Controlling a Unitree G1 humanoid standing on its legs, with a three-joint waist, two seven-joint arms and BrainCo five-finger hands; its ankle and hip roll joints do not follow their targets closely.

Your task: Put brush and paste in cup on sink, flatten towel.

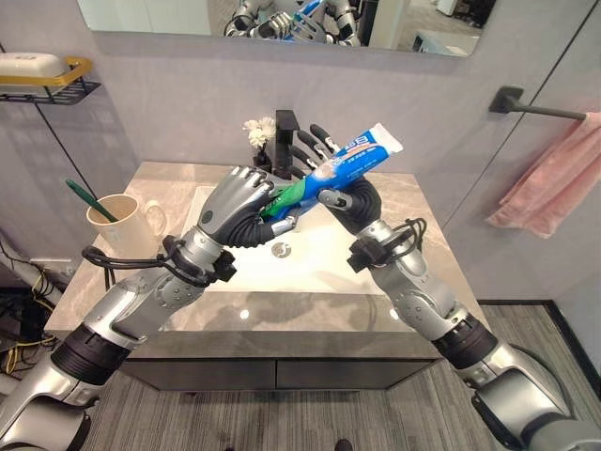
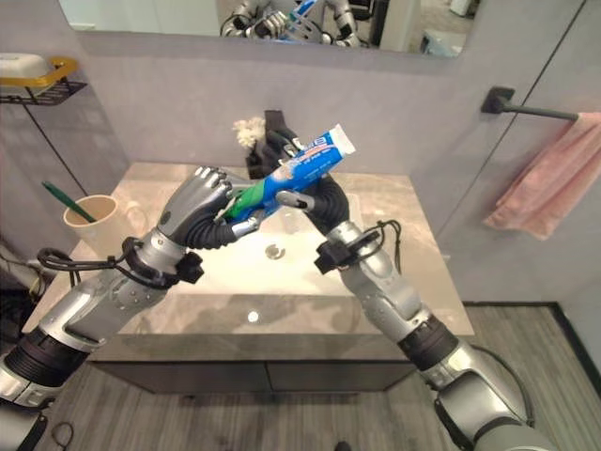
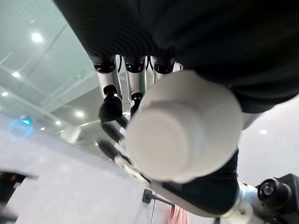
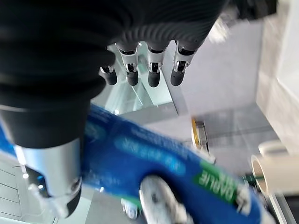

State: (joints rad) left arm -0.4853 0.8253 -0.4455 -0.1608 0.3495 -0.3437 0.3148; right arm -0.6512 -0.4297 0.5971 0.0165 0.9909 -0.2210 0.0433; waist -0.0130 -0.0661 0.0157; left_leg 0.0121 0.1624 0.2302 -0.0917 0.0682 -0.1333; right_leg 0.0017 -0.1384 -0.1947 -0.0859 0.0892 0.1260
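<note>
We are looking at a bathroom. We are seeing a sink (image 1: 310,252) sitting in a stone bench (image 1: 150,183), with a black tap (image 1: 285,127) behind it. A mirror (image 1: 169,14) is hanging above, a pink towel (image 1: 554,178) is hanging from a bar (image 1: 540,110), and soap (image 1: 33,64) is resting on a wall shelf (image 1: 70,89).

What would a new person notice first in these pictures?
First, the blue toothpaste tube, held up slanted above the sink basin, the left hand curled round its cap end and the right hand at its middle, fingers straight. Then the cream cup left of the basin, a green toothbrush in it.
</note>
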